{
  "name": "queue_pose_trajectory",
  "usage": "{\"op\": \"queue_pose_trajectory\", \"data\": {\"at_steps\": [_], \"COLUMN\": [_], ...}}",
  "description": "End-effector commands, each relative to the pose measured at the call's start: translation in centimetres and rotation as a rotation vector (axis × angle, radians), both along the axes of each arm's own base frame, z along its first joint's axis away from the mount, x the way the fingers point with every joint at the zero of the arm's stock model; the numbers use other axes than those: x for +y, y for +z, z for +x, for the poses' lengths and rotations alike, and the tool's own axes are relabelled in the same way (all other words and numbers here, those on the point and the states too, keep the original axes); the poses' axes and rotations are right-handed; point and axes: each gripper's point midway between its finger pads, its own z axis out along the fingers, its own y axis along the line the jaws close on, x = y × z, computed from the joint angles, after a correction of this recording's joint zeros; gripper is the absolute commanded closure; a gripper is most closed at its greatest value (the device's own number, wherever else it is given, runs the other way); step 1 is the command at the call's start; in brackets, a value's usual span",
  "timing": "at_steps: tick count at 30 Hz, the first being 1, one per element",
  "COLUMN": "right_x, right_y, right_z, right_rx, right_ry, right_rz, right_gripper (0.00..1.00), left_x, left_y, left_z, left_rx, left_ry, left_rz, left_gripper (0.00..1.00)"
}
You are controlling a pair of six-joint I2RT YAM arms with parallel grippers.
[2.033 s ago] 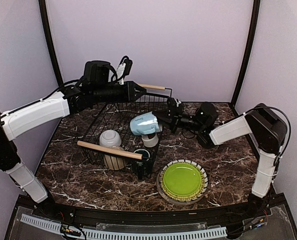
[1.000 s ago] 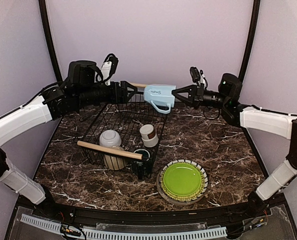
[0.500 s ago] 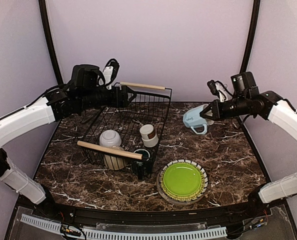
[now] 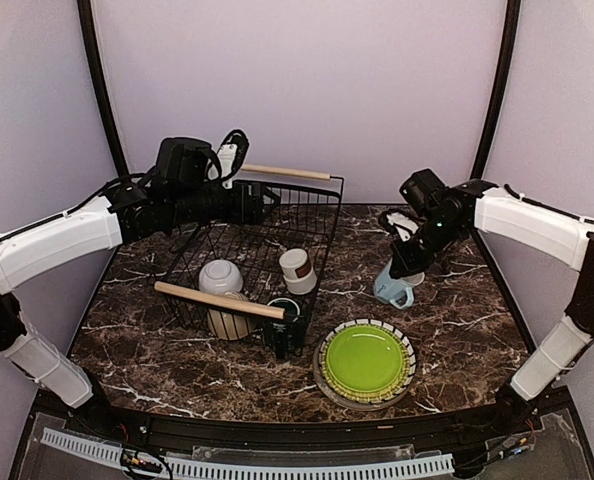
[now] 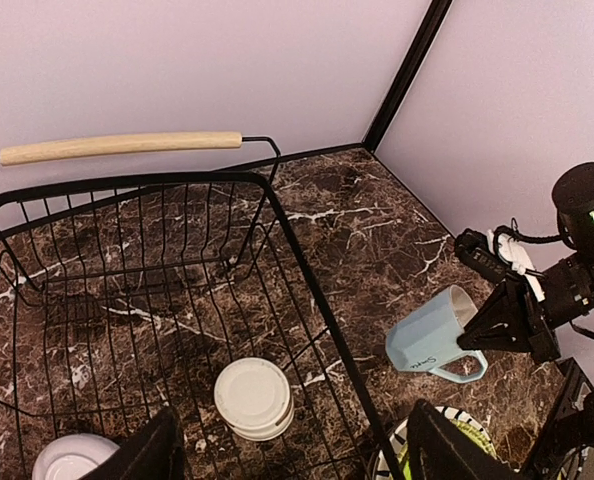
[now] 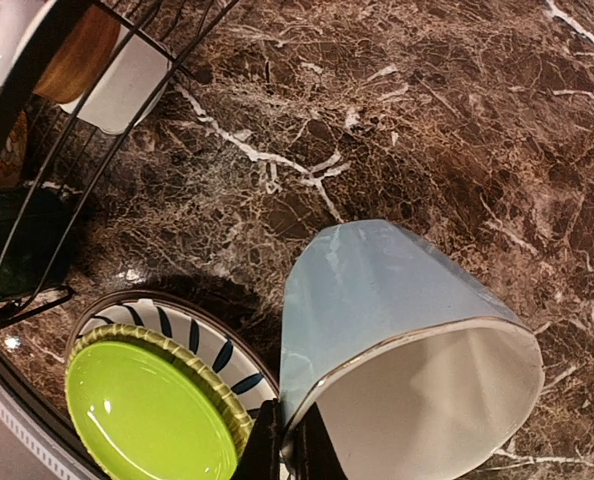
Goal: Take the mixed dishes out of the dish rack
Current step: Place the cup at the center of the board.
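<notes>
The bench (image 4: 457, 330) is dark brown marble with white veins, closed in by plain lilac walls, with a black post in each far corner. The rack (image 4: 322, 240) sits on the left half, angled, with a wooden handle at its near end (image 4: 220, 299) and another at the far end (image 4: 285, 172). Inside it, toward the near end, are a white bowl (image 4: 220, 275), a cream bowl (image 4: 227, 322), a dark mug (image 4: 285, 315) and an upturned brown-white cup (image 4: 297, 270); the far half is bare wire.

Just right of the rack's near corner, a green plate (image 4: 365, 360) lies on a striped plate (image 4: 409, 345). The bench is bare along the right side and the far right corner.

The left arm reaches in from the left wall, nearly level. Its hand (image 4: 267, 200) hovers above the rack's far end with its fingers spread wide and nothing between them.

The right arm bends in from the right wall, forearm sloping down. Its hand (image 4: 405, 258) is pinched tight on the rim of the blue mug (image 4: 389, 288). The mug is outside the rack, between it and the right wall, just beyond the plates. It is tilted with its mouth up toward the hand and its handle toward the near edge. I can't tell whether its base touches the bench.
</notes>
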Motion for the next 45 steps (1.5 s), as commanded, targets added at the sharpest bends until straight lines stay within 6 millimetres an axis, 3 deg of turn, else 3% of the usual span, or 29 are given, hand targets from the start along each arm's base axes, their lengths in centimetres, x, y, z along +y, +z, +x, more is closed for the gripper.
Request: {"op": "queue_pose_trajectory", "data": {"at_steps": [1,9,20,23,27,37,42,45], "right_x": [1.3,2.9,3.2,3.8,4.5,5.0,4.7,4.1], "right_y": [1.0,-1.8,-4.5,-4.8,-3.7,1.3,4.7,5.4], "right_z": [2.2,2.4,2.6,2.6,3.2,4.1,3.5,2.6], "right_rx": [-0.098,-0.042,0.037,0.047,0.021,-0.108,-0.229,-0.263], "right_ry": [0.030,0.065,0.019,0.011,-0.004,0.011,0.026,0.025], "right_rz": [-0.097,-0.265,-0.381,-0.365,-0.331,-0.247,-0.127,-0.057], "right_gripper": [1.00,1.00,1.00,0.88,0.80,0.40,0.20,0.15], "left_x": [0.9,1.0,1.2,1.2,1.1,0.6,0.3,0.1], "left_y": [-0.1,-0.1,-0.3,-0.3,-0.8,-2.9,-5.4,-7.8], "left_z": [-0.7,-0.9,-1.1,-1.1,-1.2,-0.7,-0.5,-0.3], "left_rx": [0.009,0.009,0.013,0.017,0.028,0.082,0.146,0.215], "left_ry": [0.007,0.003,-0.001,-0.002,-0.007,-0.013,-0.015,-0.014], "left_rz": [-0.009,-0.012,-0.002,-0.005,-0.002,0.058,0.111,0.170], "left_gripper": [0.25,0.25,0.24,0.24,0.24,0.20,0.16,0.15]}}
